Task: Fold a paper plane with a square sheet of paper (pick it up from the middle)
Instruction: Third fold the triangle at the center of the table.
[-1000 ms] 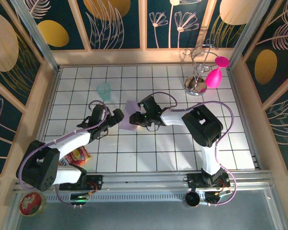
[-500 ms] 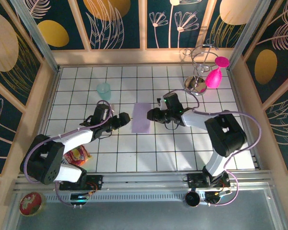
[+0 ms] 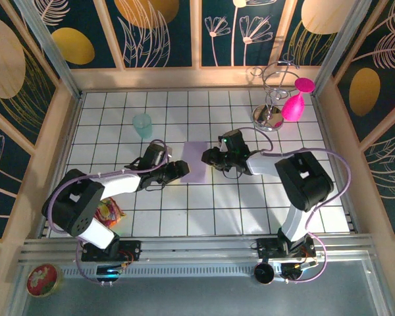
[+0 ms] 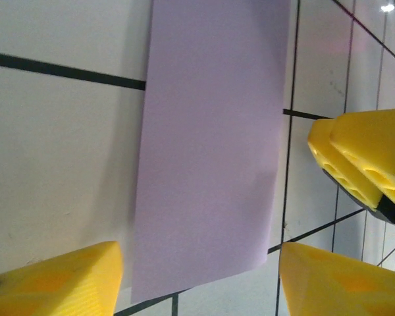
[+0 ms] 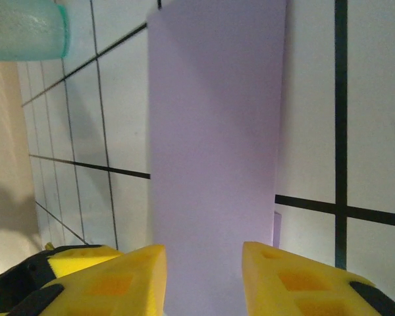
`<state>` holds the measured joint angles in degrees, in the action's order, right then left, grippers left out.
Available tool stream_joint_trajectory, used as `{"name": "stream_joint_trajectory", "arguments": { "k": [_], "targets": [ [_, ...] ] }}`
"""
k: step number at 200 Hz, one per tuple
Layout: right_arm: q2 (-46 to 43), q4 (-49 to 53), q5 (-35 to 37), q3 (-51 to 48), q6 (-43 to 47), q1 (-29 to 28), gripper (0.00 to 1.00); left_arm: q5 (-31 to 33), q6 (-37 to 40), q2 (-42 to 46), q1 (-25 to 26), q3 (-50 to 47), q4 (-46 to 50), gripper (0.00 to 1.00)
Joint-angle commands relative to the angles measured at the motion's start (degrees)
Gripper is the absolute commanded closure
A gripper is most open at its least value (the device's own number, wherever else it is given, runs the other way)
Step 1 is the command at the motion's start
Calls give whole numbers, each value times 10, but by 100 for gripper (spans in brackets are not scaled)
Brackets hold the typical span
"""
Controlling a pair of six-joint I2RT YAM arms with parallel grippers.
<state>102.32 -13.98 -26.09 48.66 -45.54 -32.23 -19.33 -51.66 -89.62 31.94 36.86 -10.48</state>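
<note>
The lilac sheet of paper point(image 5: 214, 151) lies flat on the white tiled floor point(image 5: 313, 99) as a long, narrow rectangle, plain and straight-edged. The right gripper point(image 5: 204, 255) hangs over one end of it, its two yellow fingertips slightly parted with paper showing in the gap. A translucent teal cup point(image 5: 26, 26) stands to the sheet's far left.

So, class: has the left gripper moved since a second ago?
Yes. The left gripper has slid right, away from the cup, up to the left edge of the paper.
</note>
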Motion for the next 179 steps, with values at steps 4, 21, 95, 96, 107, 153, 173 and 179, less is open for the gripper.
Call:
{"name": "stream_joint_trajectory", "arguments": {
  "k": [4, 21, 95, 96, 107, 153, 173, 179],
  "targets": [
    [30, -31, -11, 19, -18, -16, 67, 0, 0, -11, 2, 17, 7, 41],
    [38, -32, -5, 18, -20, -14, 67, 11, 6, -11, 2, 19, 22, 42],
    [55, 7, 13, 14, -3, -13, 68, -12, 2, -38, 2, 20, 12, 51],
    [55, 8, 14, 13, -2, -13, 68, -13, 2, -38, 2, 20, 12, 52],
    [55, 11, 16, 13, -1, -13, 68, -21, 2, -42, 2, 20, 6, 56],
    [53, 12, 17, 15, 1, -13, 69, -76, -25, -36, 3, 10, -66, 65],
    [54, 14, 16, 18, 2, -13, 69, -74, -21, -46, 3, 13, -63, 65],
    [53, 14, 14, 17, 2, -13, 70, -72, -20, -52, 3, 15, -60, 65]
  ]
}}
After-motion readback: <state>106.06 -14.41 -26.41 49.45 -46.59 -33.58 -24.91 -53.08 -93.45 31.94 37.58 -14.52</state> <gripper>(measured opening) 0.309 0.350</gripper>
